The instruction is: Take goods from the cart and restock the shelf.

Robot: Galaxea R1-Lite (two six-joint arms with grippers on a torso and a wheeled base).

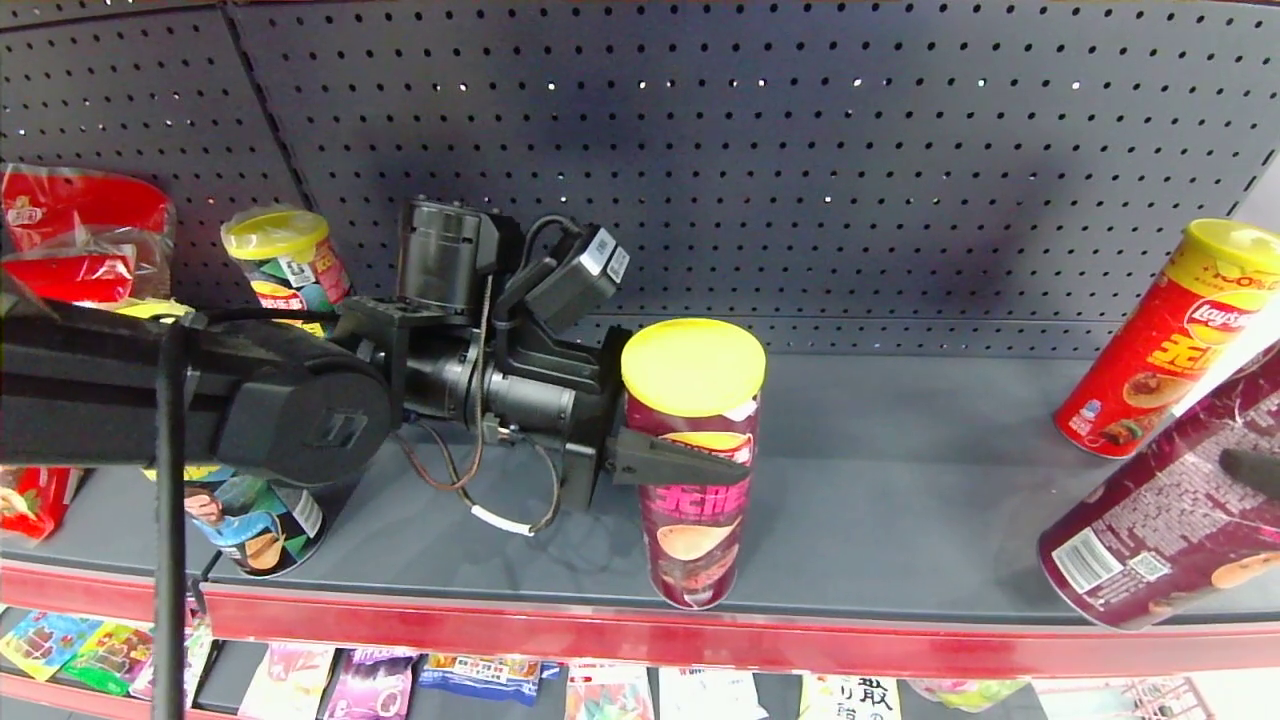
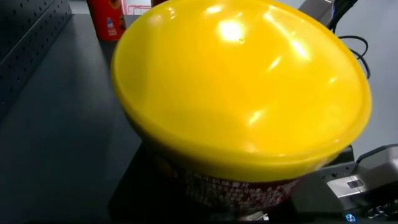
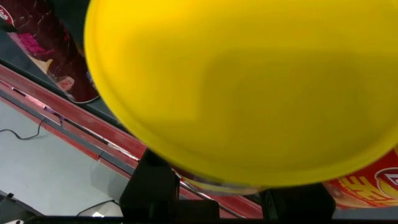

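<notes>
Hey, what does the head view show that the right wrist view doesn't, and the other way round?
Head view only: the left gripper clamped on the magenta can, the pegboard, the green cans and red bags on the left. Right wrist view only: the yellow lid of the purple can in the right gripper, and the floor with a cable. Both: the magenta can, the red can and the shelf's red front edge.
</notes>
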